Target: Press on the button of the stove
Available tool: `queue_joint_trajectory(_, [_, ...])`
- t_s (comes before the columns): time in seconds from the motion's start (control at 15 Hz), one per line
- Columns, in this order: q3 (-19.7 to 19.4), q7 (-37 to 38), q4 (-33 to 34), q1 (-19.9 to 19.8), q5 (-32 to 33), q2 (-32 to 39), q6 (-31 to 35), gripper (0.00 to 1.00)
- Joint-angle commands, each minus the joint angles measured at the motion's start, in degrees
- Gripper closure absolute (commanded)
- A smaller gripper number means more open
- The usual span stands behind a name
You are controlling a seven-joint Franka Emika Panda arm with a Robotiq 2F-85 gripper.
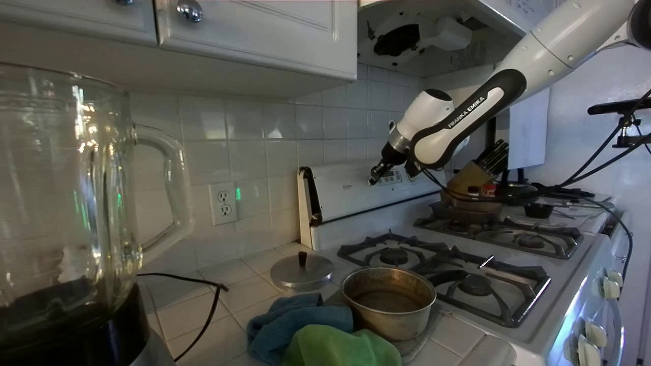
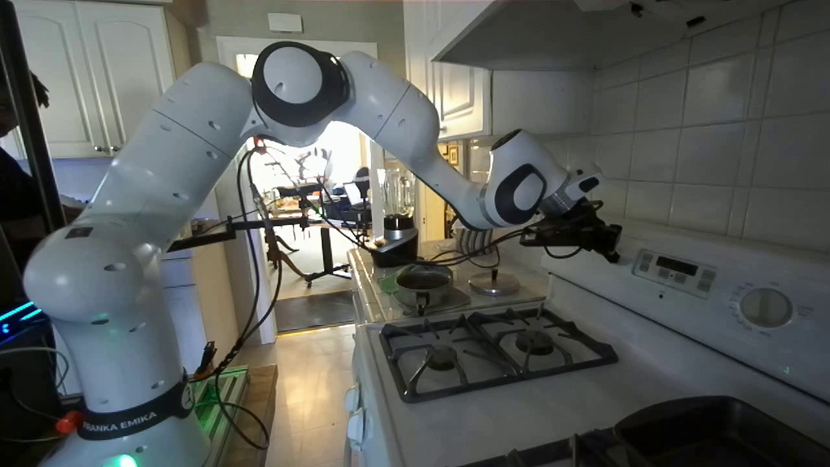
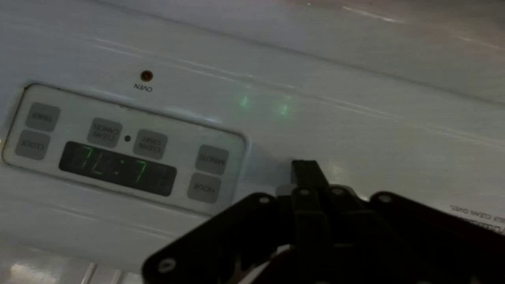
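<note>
The white stove shows in both exterior views, with black grates on its top (image 2: pixel 583 395) and an upright back panel (image 1: pixel 330 198). Its keypad (image 2: pixel 674 272) also fills the left of the wrist view (image 3: pixel 114 114), upside down, with grey buttons and a lit green display (image 3: pixel 117 168). The hour button (image 3: pixel 204 188) and minute button (image 3: pixel 212 159) are nearest my gripper (image 3: pixel 304 167). The gripper is shut and empty, its tip beside the keypad's edge, over plain white panel. It points at the panel in both exterior views (image 1: pixel 375 177) (image 2: pixel 613 250). Contact with the panel cannot be told.
A round knob (image 2: pixel 766 307) sits beyond the keypad. A pot (image 1: pixel 389 305), a lid (image 1: pixel 302 269), cloths (image 1: pixel 341 345) and a glass blender (image 1: pixel 66 193) stand on the tiled counter. A dark pan (image 2: pixel 720 428) and knife block (image 1: pixel 470 178) are farther along. A hood hangs above.
</note>
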State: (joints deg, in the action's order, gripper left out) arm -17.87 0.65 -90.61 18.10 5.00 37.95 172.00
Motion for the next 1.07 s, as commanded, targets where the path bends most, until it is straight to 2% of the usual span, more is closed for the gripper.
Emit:
queue_joint_trajectory(0.0, [-1.65, 0.93, 1.24, 1.56, 0.46, -0.12, 0.21, 1.0])
queue_joint_trajectory(0.4, [-4.85, 1.34, -1.61, 4.45, 0.71, -3.13, -0.24, 1.0])
queue_joint_trajectory(0.73, [-7.84, 0.91, -4.99, 7.17, 0.92, -6.5, -5.06, 1.0])
queue_joint_trajectory(0.8, [-6.86, -0.54, -5.82, 6.77, 0.69, -7.55, -6.14, 1.0])
queue_joint_trajectory(0.87, [-3.35, 1.67, -6.68, 3.98, 5.12, -9.42, -7.7, 1.0])
queue_joint_trajectory(1.0, [1.35, -1.42, -8.78, 1.18, 6.29, -12.52, -10.63, 1.0])
